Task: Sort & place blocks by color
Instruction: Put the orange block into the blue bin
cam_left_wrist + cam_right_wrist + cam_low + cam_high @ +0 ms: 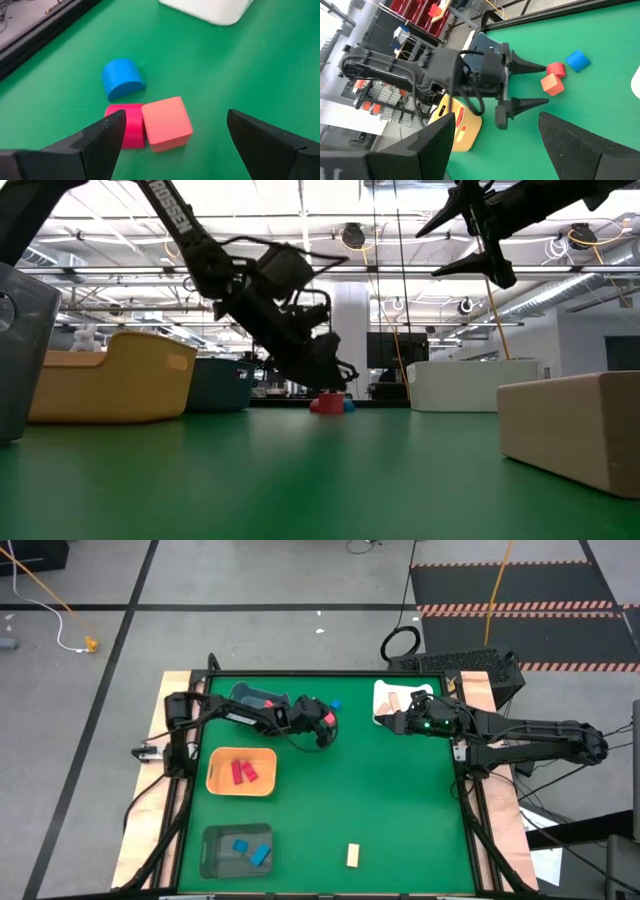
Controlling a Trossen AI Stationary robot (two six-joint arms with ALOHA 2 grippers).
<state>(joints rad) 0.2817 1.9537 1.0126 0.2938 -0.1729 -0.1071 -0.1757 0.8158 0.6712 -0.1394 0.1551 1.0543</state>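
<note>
Three small blocks lie together on the green table near its far edge: a salmon cube (166,122), a red block (127,125) touching its side, and a blue half-round block (122,79) just beyond. My left gripper (176,116) is open, low over the table, with one finger either side of the red and salmon pair, touching neither. My right gripper (496,120) is open and hangs in the air by the white tray (385,690), which holds two tan blocks (396,700). Another tan block (352,855) rests on the table near the front edge.
The orange tray (215,780) holds red blocks (243,771). The grey tray (210,858) holds blue blocks (255,852). A dark object (255,695) lies at the far edge behind the left arm. Open green table lies between the trays and the right edge.
</note>
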